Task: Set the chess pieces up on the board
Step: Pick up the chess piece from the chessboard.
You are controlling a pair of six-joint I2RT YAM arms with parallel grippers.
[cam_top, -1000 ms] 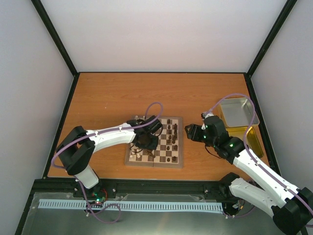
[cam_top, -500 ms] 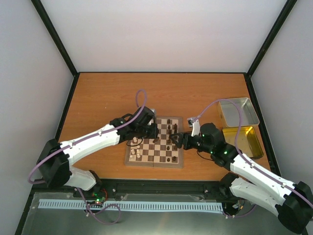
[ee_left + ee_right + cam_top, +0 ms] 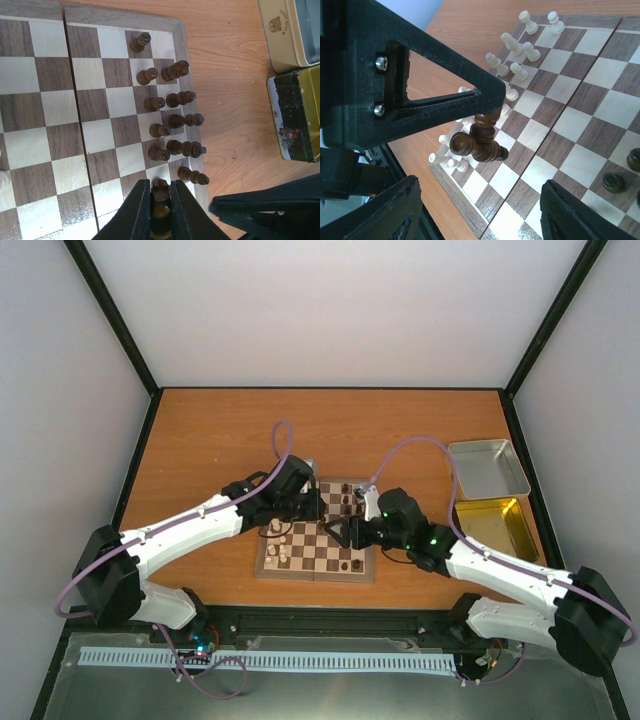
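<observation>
The board (image 3: 300,571) lies at the table's near middle. Dark brown chess pieces (image 3: 351,508) stand in two files along its right side, shown in the left wrist view (image 3: 174,99). Cream pieces (image 3: 280,540) stand along its left side. My left gripper (image 3: 312,505) is shut on a dark piece (image 3: 160,201), well above the middle of the board's far half. In the right wrist view that piece (image 3: 482,131) hangs from the left fingers, and a second dark piece (image 3: 470,146) seems to cross it. My right gripper (image 3: 345,533) hovers over the board (image 3: 580,130), open and empty (image 3: 480,195).
A silver tray (image 3: 487,468) and a yellow tin (image 3: 497,525) sit at the right, beyond the board. The tins also show in the left wrist view (image 3: 295,35). My two grippers are close together over the board's middle.
My right gripper has swung left from beside the trays to over the board. My left gripper has moved up and a little toward the board's far edge.
</observation>
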